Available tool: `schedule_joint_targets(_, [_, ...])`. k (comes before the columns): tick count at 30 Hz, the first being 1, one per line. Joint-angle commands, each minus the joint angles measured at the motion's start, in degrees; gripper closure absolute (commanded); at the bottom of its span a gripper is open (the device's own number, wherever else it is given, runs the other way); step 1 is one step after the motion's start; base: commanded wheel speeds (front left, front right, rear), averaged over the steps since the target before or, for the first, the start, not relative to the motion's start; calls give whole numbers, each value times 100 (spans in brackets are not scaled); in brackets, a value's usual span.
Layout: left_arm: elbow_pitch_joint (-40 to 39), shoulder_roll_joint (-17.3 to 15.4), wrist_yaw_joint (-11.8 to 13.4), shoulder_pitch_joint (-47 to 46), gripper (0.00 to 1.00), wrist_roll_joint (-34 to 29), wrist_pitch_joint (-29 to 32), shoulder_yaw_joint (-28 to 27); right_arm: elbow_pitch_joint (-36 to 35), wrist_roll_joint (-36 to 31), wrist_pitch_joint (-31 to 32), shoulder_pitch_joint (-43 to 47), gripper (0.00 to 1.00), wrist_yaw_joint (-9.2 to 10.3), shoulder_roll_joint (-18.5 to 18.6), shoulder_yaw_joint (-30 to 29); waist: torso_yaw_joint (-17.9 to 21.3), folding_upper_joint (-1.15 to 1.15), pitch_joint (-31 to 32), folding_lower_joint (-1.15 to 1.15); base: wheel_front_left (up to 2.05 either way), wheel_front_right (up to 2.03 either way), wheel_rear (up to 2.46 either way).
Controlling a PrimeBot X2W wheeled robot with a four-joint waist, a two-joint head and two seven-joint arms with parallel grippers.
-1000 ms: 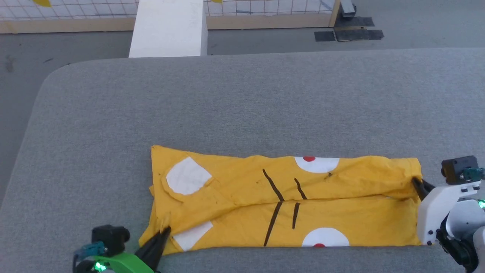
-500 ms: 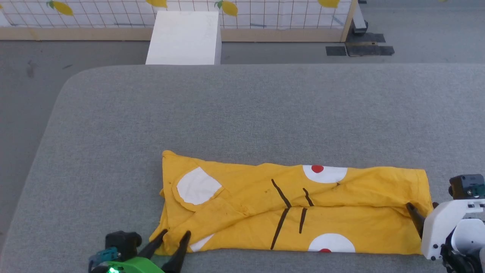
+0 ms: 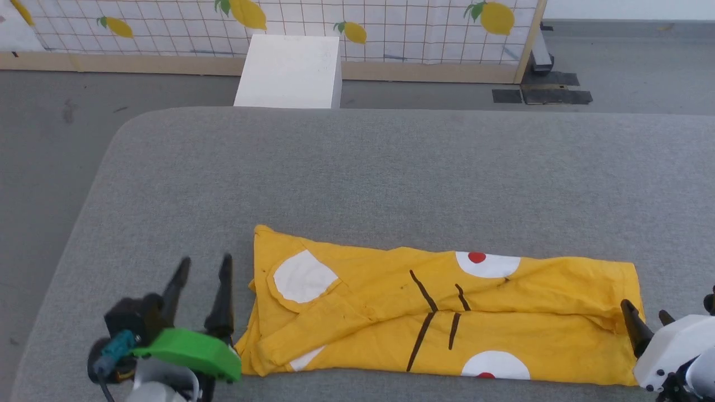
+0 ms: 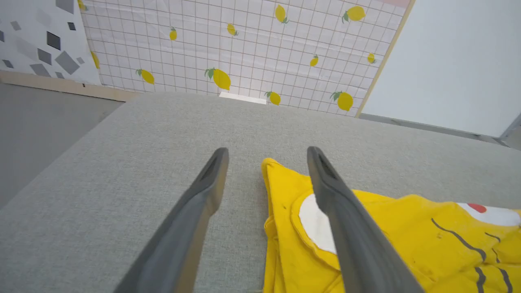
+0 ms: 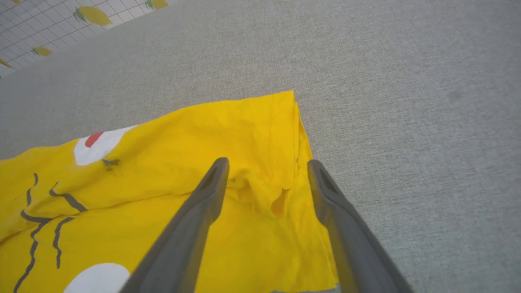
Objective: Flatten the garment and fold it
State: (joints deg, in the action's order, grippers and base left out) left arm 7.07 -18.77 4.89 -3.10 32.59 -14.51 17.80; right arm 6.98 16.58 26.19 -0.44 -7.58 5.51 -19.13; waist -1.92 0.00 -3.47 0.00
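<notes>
The garment [image 3: 441,312], a bright yellow T-shirt with white patches, red dots and black stripes, lies folded into a long band near the front edge of the grey cushioned surface [image 3: 391,173]. My left gripper [image 3: 204,265] stands open just left of the shirt's left end, nothing between its fingers. In the left wrist view the open left gripper [image 4: 267,151] points past the garment [image 4: 386,228], which lies to its right. My right gripper [image 3: 643,310] is open at the shirt's right end. In the right wrist view the right gripper [image 5: 267,163] hovers open over the wrinkled hem of the garment [image 5: 171,171].
A white box [image 3: 290,72] stands on the floor beyond the surface's far edge. Behind it runs a grid-patterned wall with lemon prints [image 3: 363,22]. Dark floor tape [image 3: 542,95] lies at the far right. The surface's rounded left corner [image 3: 128,128] drops to grey floor.
Both grippers have opened and let go of the garment. The left gripper has drawn away to the left of the shirt. The head camera has tilted up, showing more wall.
</notes>
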Motion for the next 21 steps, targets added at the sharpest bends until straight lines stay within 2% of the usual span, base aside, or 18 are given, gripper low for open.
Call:
schedule_joint_targets(1, [-78, 112, 25, -145, 0, -213, -46, -177, 87, -56, -56, -110, 0, 9, -61, -89, -13, 0, -4, 0, 0, 0, 0])
schedule_joint_targets(6, [-130, 482, -141, -272, 0, -841, -47, -718, 539, -77, -110, -420, 0, 9, -195, -368, -42, 0, -34, 0, 0, 0, 0])
schedule_joint_targets(11, [45, 706, -432, -408, 0, -1270, -48, -950, 1053, -105, -69, -789, 0, 9, -240, -608, -44, 0, -98, 0, 0, 0, 0])
schedule_joint_targets(14, [178, 812, -618, -507, 0, -1461, -48, -1026, 1402, -215, 110, -977, 0, 9, -252, -798, -58, 0, -133, 0, 0, 0, 0])
schedule_joint_targets(21, [375, 1044, -841, -564, 0, -1718, -49, -1210, 2088, -521, 901, -1232, 0, 9, -261, -1053, -101, 0, -173, 0, 0, 0, 0])
